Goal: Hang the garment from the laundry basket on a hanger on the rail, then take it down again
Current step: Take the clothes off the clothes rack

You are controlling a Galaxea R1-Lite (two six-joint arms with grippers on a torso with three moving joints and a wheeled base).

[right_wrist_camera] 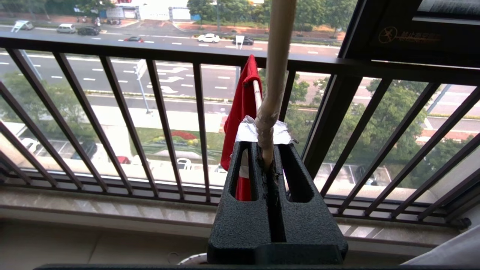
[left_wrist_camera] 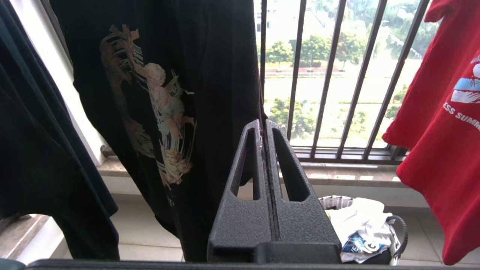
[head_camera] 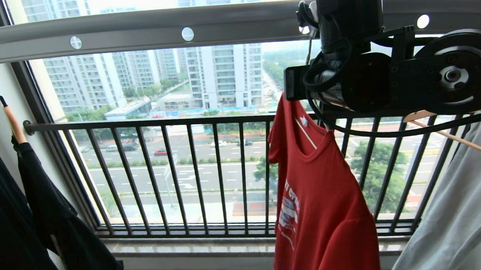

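In the head view the right arm is raised high by the rail (head_camera: 134, 31), its wrist beside the red garment (head_camera: 319, 197), which hangs below it.

Left wrist view: the left gripper (left_wrist_camera: 264, 125) points level, jaws pressed together, empty; the laundry basket (left_wrist_camera: 401, 225) sits on the floor.

Right wrist view: the right gripper (right_wrist_camera: 267, 150) has its jaws clamped on the hanger (right_wrist_camera: 275, 75) stem.

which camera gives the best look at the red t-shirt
The head view: the red T-shirt hangs there from neckline almost to hem. The left wrist view catches only its lower part and print; the right wrist view shows just a thin edge-on strip behind the jaws.
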